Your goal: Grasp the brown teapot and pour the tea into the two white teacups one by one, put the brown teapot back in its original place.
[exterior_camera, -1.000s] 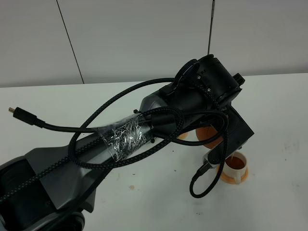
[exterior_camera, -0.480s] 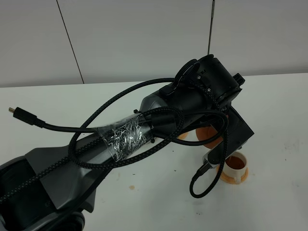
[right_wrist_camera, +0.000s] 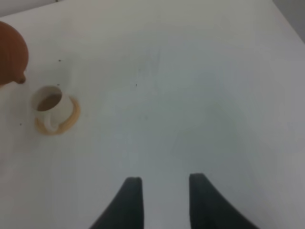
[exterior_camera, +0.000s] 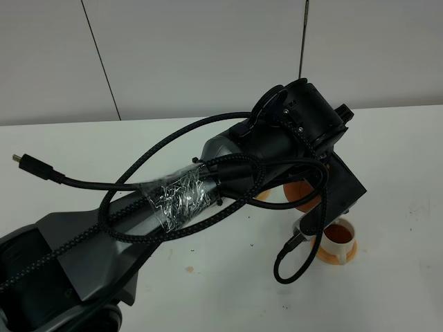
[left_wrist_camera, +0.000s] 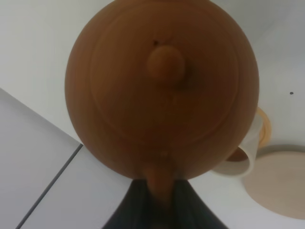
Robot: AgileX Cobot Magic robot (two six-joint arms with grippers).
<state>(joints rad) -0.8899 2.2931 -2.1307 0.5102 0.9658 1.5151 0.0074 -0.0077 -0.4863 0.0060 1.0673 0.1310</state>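
Next to no change across the last second in the high view: same arm pose, same tilt, brown teapot (exterior_camera: 302,197) held in the air just beside and above the white teacup (exterior_camera: 339,235). Reads as a steady pouring hold, or a pour at its end, not a transfer.

Left gripper (left_wrist_camera: 159,193) clenched on the teapot's loop handle, lid knob facing the wrist camera, pot body filling most of that view. From the right wrist view, spout hanging just over the cup's rim, no stream clear enough to call. Brown tea already showing inside this cup, on its orange coaster (exterior_camera: 348,254).

Right gripper (right_wrist_camera: 162,188) released, jaws apart over bare surface (right_wrist_camera: 190,95), nothing between them, well apart from the cup.

In the left wrist view, part of 1 white cup peeking from under the pot, near the beige saucer (left_wrist_camera: 279,188); impossible to tell whether the same cup or the other 1.

Judged progress: 1 of 2 cups filled or nearly so. Remaining: level the pot, shift to the other cup, pour, then return to the saucer. Risk: drips on the surface during levelling
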